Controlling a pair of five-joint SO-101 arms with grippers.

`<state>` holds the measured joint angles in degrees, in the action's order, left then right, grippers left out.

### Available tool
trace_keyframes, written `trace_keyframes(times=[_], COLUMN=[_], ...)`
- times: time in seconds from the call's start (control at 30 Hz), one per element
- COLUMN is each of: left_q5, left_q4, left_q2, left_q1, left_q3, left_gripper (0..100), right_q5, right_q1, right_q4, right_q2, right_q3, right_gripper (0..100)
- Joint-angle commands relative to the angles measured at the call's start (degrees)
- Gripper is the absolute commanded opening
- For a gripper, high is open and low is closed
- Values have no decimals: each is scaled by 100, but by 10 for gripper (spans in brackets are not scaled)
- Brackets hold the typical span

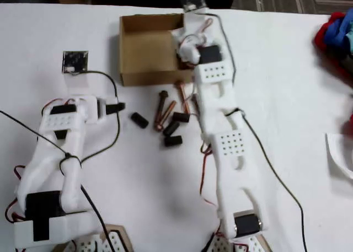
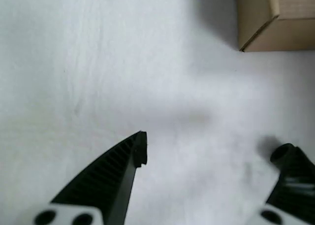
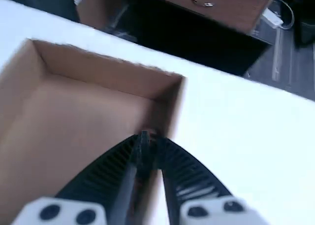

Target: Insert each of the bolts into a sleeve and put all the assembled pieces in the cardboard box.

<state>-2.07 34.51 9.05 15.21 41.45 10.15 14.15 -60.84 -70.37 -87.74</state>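
On the white desk point(image 1: 276, 70) that I am working from afar, the cardboard box point(image 1: 146, 76) sits at the far middle, open side up to take finished pieces; the stretch of its floor I can see from the right wrist is bare. The right arm point(image 1: 231, 147) runs from the near edge straight out to the box's right wall, a reach that would suit a drop-off. The left arm point(image 1: 55, 141) lies on the left side, folded short, its wrist pointing right toward the loose parts. The right claw point(image 3: 143, 139) hangs over the box's right wall with its tips drawn together. I cannot tell whether something slim is pinched between them. The left claw point(image 2: 211, 153) is spread wide with nothing in it, low over bare desk, with a corner of the box ahead of it; I judge it is placed there to be ready for a pick. Three copper bolts point(image 1: 162, 104) lie loose just near of the box, between the two arms, none of them inside a sleeve. Three black sleeves point(image 1: 172, 140) lie bunched at the bolts' near ends, and a lone sleeve point(image 1: 139, 120) lies apart to their left, closest to the left claw. By my reading the assembling is not yet done.
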Motion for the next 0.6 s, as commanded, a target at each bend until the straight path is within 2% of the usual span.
trace_keyframes(times=[0.0, 0.23, 0.57], left_q5=[0, 0, 0], left_q4=[-88, -88, -88], left_q2=[35, 35, 35], left_q1=[-35, -35, -35], left_q3=[-154, -154, -154], left_gripper=[426, 426, 426], right_q5=[114, 123, 123], right_q1=[-365, -637, -312], right_q4=[-400, -497, -822], right_q2=[321, -523, -963], right_q3=[-193, -176, -185], right_gripper=[20, 20, 20])
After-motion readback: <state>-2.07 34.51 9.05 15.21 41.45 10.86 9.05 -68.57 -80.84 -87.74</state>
